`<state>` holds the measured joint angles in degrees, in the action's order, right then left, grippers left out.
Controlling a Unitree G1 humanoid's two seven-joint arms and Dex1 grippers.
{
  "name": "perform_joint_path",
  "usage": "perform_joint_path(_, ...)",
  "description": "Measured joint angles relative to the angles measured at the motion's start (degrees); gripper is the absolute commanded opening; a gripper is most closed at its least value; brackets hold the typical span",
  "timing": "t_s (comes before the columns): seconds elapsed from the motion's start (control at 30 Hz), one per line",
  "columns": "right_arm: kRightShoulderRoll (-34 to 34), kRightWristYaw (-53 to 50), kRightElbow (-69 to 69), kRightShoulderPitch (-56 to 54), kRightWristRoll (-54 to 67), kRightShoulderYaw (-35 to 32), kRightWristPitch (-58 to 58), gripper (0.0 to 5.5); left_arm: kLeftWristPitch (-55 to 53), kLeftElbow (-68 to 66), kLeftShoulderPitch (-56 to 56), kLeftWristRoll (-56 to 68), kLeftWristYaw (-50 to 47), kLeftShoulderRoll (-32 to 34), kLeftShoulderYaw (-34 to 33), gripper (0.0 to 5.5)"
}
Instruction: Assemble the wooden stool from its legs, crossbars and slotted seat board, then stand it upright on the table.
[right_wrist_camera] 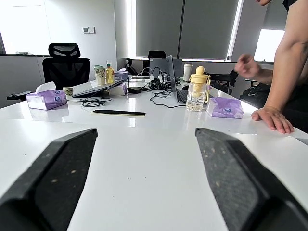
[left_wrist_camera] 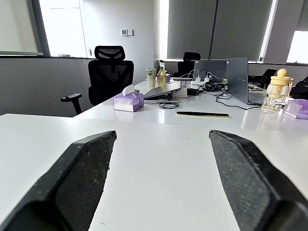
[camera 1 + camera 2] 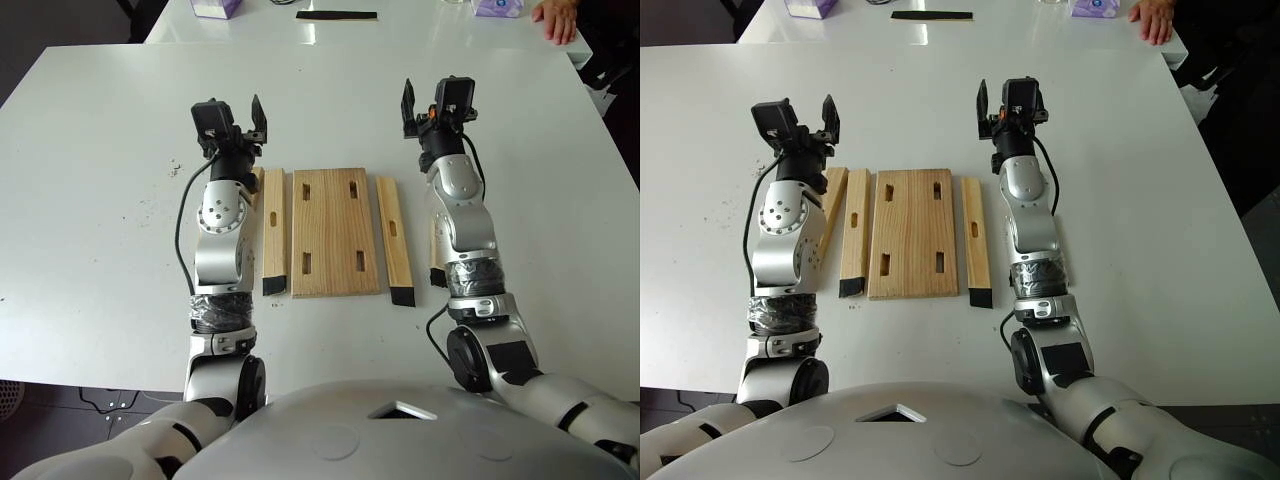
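Seat board (image 3: 335,231) lies flat, left leg (image 3: 274,230) and right leg (image 3: 394,238) just beside its long edges. Left gripper (image 3: 238,125) and right gripper (image 3: 428,112), fingers spread and empty, stand beyond its far corners, open table (image 3: 100,150) all round.

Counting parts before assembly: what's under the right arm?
A wooden piece with a black tip shows beside the forearm. The arm covers most of it, so any slots can't be seen.

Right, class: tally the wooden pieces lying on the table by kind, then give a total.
Slotted board: 1
Sticks: 4, two of them partly under the arms
Total: 5 in sight
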<state>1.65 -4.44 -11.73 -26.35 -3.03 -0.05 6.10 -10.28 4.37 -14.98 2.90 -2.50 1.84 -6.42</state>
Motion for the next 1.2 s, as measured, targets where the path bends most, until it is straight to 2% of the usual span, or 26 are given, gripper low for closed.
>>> perform_joint_path(0.63, -0.67, -0.9, 0.01, 0.01, -0.26, 0.09, -0.48, 3.58, 1.06, 0.06, 0.66, -0.64, 0.23, 1.04, 1.35, 3.58)
perform_joint_path(0.77, -0.6, -1.44, 0.92, 0.66, -0.28, 0.09, -0.4, 3.58, -2.11, 2.72, 3.63, 3.34, 5.3, 5.47, -2.42, 3.58)
perform_joint_path(1.03, -1.04, -2.63, 2.9, 3.32, -0.28, -0.53, 0.11, 3.58, -14.75, 4.52, 16.58, 16.72, 24.84, 24.61, -16.9, 3.58)
perform_joint_path(1.1, -1.05, -3.1, 3.12, 3.32, -0.27, -0.58, 0.12, 3.58, -17.54, 5.85, 19.21, 18.9, 26.95, 25.81, -18.3, 3.58)
perform_joint_path(1.2, -1.03, -3.61, 3.49, 3.67, -0.27, -0.81, 0.12, 3.58, -20.4, 11.01, 25.57, 20.65, 29.61, 25.93, -16.74, 3.58)
